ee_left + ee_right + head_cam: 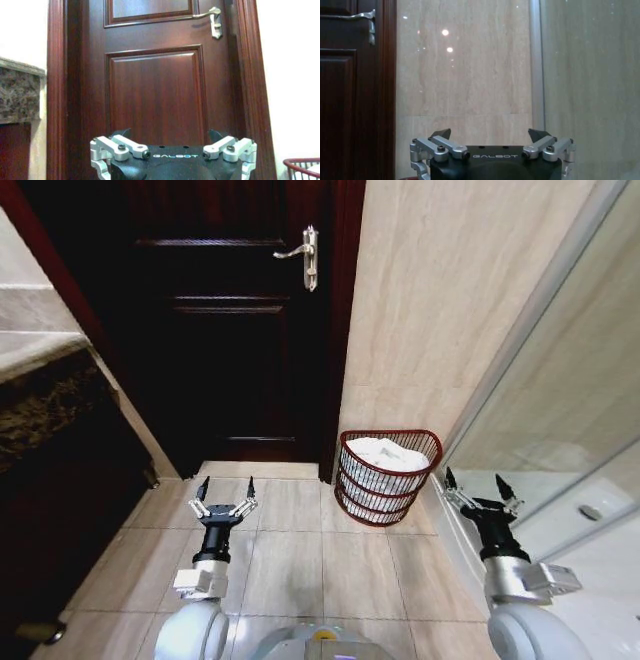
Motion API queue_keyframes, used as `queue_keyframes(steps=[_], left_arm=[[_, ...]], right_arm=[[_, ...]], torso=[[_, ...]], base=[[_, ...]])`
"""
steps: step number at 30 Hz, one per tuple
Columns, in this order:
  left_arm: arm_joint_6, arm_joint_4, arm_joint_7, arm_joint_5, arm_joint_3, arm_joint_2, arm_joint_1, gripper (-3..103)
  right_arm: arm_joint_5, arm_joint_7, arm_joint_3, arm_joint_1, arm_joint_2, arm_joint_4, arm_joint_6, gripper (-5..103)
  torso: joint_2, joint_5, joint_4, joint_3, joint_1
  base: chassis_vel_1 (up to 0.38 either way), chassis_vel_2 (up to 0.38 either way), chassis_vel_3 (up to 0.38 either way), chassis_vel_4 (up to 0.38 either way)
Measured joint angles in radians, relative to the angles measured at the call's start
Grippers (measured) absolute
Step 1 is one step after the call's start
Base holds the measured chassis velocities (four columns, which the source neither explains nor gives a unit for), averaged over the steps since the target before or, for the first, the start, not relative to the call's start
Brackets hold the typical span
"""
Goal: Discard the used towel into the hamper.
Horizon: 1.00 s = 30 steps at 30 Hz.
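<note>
The hamper (387,476) stands on the tiled floor (300,550) against the beige wall, just right of the dark door (240,330), with a white towel (385,454) inside. Both arms reach forward low, left tool (225,490) and right tool (479,486) spread wide, holding nothing.

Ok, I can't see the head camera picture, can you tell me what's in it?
A white towel lies in a reddish-brown wire hamper on the tiled floor beside a dark wooden door. Nearer the camera, the left gripper and right gripper are both open and empty.
</note>
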Motion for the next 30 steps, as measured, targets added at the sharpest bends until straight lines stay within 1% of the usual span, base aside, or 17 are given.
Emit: queue_keyframes(steps=[5,8,12,15,16,17,18,19,21,22,23,24,25,26,30], left_arm=[[0.010,-0.011,-0.006,0.020,0.019,-0.004,0.001,100],[0.020,-0.019,-0.015,0.029,0.026,-0.004,0.002,100],[0.036,-0.029,-0.021,0.037,0.030,-0.003,0.004,100],[0.080,-0.042,-0.027,0.049,0.027,0.011,0.006,100],[0.080,-0.042,-0.027,0.049,0.027,0.011,0.006,100],[0.088,-0.042,-0.023,0.053,0.015,0.018,0.006,100],[0.094,-0.042,-0.014,0.055,-0.007,0.028,0.007,100],[0.094,-0.042,-0.014,0.055,-0.007,0.028,0.007,100],[0.096,-0.034,-0.013,0.044,-0.035,0.043,0.007,100],[0.094,-0.030,-0.013,0.040,-0.043,0.046,0.007,100],[0.094,-0.030,-0.013,0.040,-0.043,0.046,0.007,100],[0.083,-0.017,-0.014,0.032,-0.060,0.052,0.003,100],[0.070,-0.001,-0.015,0.016,-0.088,0.057,-0.004,100],[0.068,0.000,-0.015,0.004,-0.093,0.059,-0.007,100],[0.071,0.002,-0.015,-0.010,-0.091,0.058,-0.019,100]], right_arm=[[0.016,-0.014,0.009,0.000,-0.014,-0.010,0.003,100],[0.035,-0.026,0.021,0.007,-0.015,-0.027,0.004,100],[0.061,-0.050,0.047,0.018,-0.004,-0.044,-0.019,100],[0.068,-0.106,0.076,0.028,0.011,-0.055,-0.049,100],[0.068,-0.106,0.076,0.028,0.011,-0.055,-0.049,100],[0.064,-0.130,0.085,0.030,0.011,-0.062,-0.049,100],[0.051,-0.182,0.097,0.035,0.013,-0.083,-0.039,100],[0.051,-0.182,0.097,0.035,0.013,-0.083,-0.039,100],[0.026,-0.231,0.094,0.036,0.017,-0.113,-0.013,100],[0.019,-0.236,0.086,0.035,0.021,-0.118,-0.008,100],[0.019,-0.236,0.086,0.035,0.021,-0.118,-0.008,100],[0.006,-0.237,0.064,0.034,0.032,-0.124,-0.005,100],[-0.013,-0.201,0.008,0.048,0.061,-0.129,-0.005,100],[-0.020,-0.183,-0.013,0.058,0.074,-0.132,-0.006,100],[-0.040,-0.139,-0.056,0.083,0.101,-0.130,-0.006,100]], torso=[[0.013,0.0001,-0.0006,0.009,0.003],[0.024,0.0000,-0.0003,0.017,0.007],[0.036,0.0001,-0.0003,0.027,0.010],[0.055,0.0000,-0.0004,0.042,0.013],[0.055,0.0000,-0.0004,0.042,0.013],[0.060,-0.0001,-0.0005,0.045,0.014],[0.066,-0.0002,-0.0004,0.049,0.017],[0.066,-0.0002,-0.0004,0.049,0.017],[0.078,0.0000,-0.0004,0.057,0.020],[0.080,-0.0001,-0.0003,0.059,0.021],[0.080,-0.0001,-0.0003,0.059,0.021],[0.087,0.0001,-0.0004,0.063,0.023],[0.100,-0.0003,-0.0005,0.074,0.025],[0.105,0.0000,-0.0003,0.078,0.026],[0.122,0.0000,-0.0004,0.090,0.032]], base=[[0.000,0.000,0.000,0.000],[0.000,0.000,0.000,0.000],[0.000,0.000,0.000,0.000],[0.000,0.000,0.000,0.000],[0.000,0.000,0.000,0.000],[0.000,0.000,0.000,0.000],[0.000,0.000,0.000,0.000],[0.000,0.000,0.000,0.000],[0.000,0.000,0.000,0.000],[0.000,0.000,0.000,0.000],[0.000,0.000,0.000,0.000],[0.000,0.000,0.000,0.000],[0.000,0.000,0.000,0.000],[0.000,0.000,0.000,0.000],[0.000,0.000,0.000,0.000]])
